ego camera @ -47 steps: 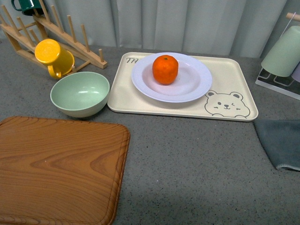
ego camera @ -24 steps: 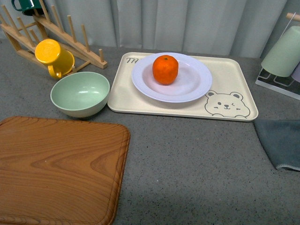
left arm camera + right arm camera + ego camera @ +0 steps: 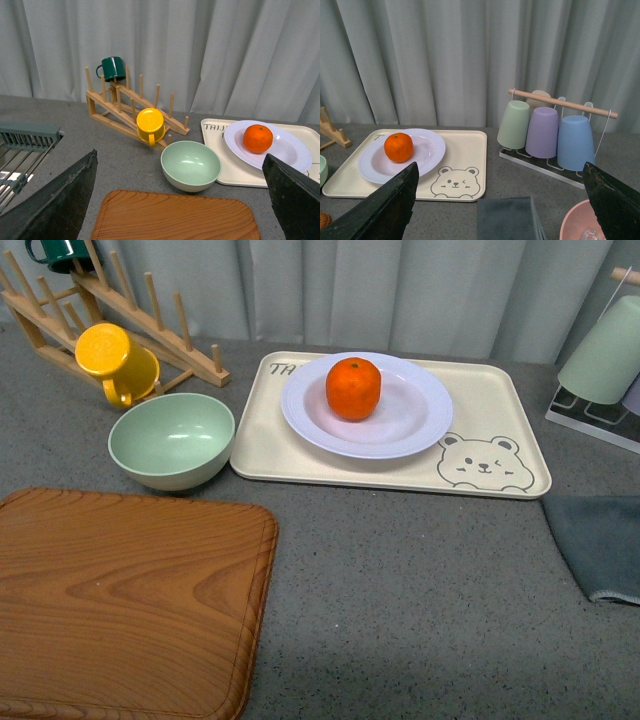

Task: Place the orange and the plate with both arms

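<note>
The orange rests on the white plate, which lies on the beige bear tray at the back of the table. The left wrist view also catches the orange and plate; the right wrist view has the orange and plate too. Neither arm appears in the front view. My left gripper hangs open, high over the wooden board and far from the plate. My right gripper is open as well, above the grey cloth, with nothing between its fingers.
A pale green bowl and a large wooden board fill the left side. Behind them stand a wooden rack and a yellow mug. A grey cloth, a cup rack and a pink bowl are at the right.
</note>
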Robot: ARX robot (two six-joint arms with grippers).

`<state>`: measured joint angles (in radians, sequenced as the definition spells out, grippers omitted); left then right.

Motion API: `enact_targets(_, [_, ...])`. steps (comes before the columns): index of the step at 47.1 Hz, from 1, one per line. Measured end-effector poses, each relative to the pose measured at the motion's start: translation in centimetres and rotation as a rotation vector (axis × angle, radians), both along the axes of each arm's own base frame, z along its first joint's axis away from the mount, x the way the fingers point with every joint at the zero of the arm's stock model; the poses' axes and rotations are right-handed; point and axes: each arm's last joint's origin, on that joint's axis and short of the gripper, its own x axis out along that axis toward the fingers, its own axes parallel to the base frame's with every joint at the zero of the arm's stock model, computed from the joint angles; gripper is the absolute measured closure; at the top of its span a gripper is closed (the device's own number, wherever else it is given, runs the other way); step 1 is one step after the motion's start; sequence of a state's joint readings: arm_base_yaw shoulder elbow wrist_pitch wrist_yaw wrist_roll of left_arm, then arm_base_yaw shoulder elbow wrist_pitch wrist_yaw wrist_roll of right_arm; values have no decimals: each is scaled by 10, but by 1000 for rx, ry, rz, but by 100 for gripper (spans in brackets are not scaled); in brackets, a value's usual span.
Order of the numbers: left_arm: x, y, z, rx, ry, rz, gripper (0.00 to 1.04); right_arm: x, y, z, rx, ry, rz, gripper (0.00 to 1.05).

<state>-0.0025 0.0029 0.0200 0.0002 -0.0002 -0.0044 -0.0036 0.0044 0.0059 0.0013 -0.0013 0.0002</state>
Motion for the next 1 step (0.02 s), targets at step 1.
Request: enact_targets(1, [0, 0, 0, 0, 0, 0, 6, 0, 0, 0, 0, 0, 0, 9])
